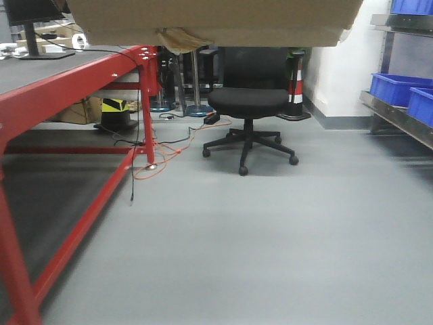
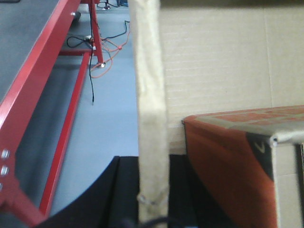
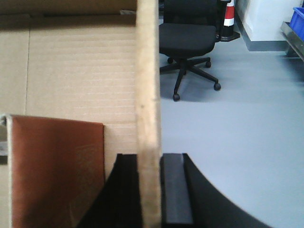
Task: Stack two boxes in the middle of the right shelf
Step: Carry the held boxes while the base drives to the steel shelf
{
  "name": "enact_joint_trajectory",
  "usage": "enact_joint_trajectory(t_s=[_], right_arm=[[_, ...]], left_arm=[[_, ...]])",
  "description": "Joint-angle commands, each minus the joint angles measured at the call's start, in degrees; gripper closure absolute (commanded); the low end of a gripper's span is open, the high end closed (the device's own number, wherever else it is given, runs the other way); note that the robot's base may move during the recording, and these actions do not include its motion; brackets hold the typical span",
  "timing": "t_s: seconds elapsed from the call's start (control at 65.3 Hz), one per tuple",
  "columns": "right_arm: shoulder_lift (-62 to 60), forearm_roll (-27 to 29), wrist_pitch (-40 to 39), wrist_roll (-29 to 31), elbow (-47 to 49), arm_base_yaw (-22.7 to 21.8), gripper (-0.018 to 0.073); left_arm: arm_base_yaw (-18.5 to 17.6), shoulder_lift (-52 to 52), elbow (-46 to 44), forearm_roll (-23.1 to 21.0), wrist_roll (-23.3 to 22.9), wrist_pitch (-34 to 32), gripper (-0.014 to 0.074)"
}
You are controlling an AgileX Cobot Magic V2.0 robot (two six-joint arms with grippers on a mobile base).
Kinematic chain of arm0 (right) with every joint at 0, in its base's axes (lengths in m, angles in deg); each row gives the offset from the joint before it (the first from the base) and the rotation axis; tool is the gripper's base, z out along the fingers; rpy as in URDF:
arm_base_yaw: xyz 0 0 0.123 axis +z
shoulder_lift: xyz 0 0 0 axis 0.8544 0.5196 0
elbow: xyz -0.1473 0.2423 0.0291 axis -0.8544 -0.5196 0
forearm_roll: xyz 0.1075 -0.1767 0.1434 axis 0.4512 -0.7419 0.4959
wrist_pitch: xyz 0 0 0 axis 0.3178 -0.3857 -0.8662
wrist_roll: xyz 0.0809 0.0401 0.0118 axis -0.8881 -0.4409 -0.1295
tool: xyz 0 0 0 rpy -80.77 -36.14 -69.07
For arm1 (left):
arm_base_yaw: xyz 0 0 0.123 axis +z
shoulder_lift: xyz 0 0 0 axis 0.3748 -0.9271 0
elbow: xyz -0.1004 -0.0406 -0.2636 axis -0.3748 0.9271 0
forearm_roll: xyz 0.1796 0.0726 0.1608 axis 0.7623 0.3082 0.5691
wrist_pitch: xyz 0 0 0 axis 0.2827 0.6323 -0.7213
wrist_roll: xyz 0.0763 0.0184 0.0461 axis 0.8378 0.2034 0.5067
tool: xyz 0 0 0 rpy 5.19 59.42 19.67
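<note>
Both arms have hold of the same big cardboard box (image 1: 216, 20), up high enough that the front camera only catches its underside along the top of the frame, with a scrap of yellowish tape (image 1: 179, 39) hanging off the bottom edge. The left gripper (image 2: 148, 159) is pinched on one side wall of the box, one black finger on the outside and one on the inside. The right gripper (image 3: 148, 156) is doing exactly the same on the opposite wall, jaws tight against the cardboard edge.

Looking down from the wrist cams you can see into the box, and there's an orange-red box (image 2: 228, 161) sitting inside against the bottom panel (grey tape along its top edge, and it looks more brownish from the right wrist).

The steel shelf (image 1: 396, 118) is off at the right edge of the front view, well apart from the box, with blue bins (image 1: 396, 87) on it. A red-framed table (image 1: 81, 81) with a dark grey top runs down the left side, orange and black cables (image 1: 162, 152) lie tangled at its far leg, and a black office chair (image 1: 248, 108) sits in the middle of the grey floor (image 1: 257, 237). A red-and-white cone (image 1: 295, 88) stands behind the chair by the wall.
</note>
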Motion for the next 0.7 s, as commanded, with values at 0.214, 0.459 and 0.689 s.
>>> enact_joint_trajectory(t_s=[0.214, 0.459, 0.689], right_arm=[[-0.7, -1.8, -3.6, -0.3, 0.8, -0.5, 0.0715], [-0.7, -1.8, -4.0, -0.3, 0.8, -0.5, 0.0715], [-0.7, -1.8, -4.3, -0.3, 0.8, -0.5, 0.0715]], left_arm=[[-0.1, 1.1, -0.7, 1.9, -0.1, -2.2, 0.0707], [-0.1, 1.1, -0.7, 2.1, -0.1, -2.2, 0.0707], [-0.1, 1.1, -0.7, 2.1, -0.1, -2.2, 0.0707]])
